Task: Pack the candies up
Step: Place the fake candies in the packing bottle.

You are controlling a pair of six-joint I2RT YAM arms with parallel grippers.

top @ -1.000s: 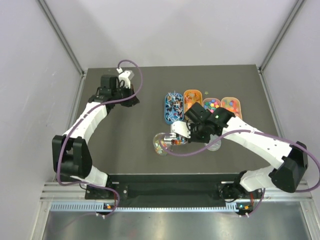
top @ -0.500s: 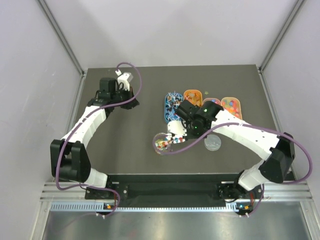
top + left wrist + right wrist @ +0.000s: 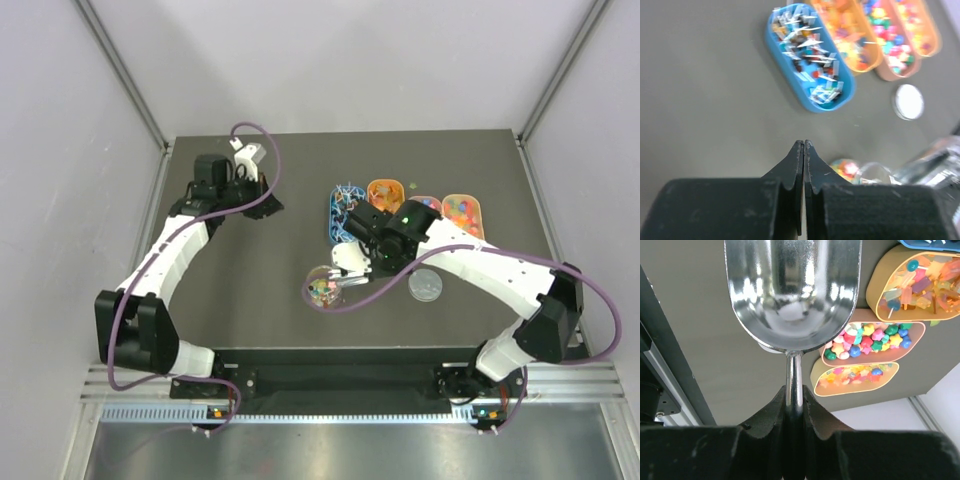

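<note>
4 oval trays (image 3: 481,212) sit side by side at 2 o'clock on the table (image 3: 250,290), each holding candies (image 3: 867,337). More candies lie in the clear jar (image 3: 322,288) at 7 o'clock, with a round lid (image 3: 425,285) well apart at 4 o'clock. The right gripper (image 3: 794,400) is clenched on the handle of a metal scoop (image 3: 792,290), which hangs at the jar's right rim. The left gripper (image 3: 804,150), jaws pressed together on nothing, hovers at 10 o'clock near the left edge, with bare tabletop between it and the trays.
</note>
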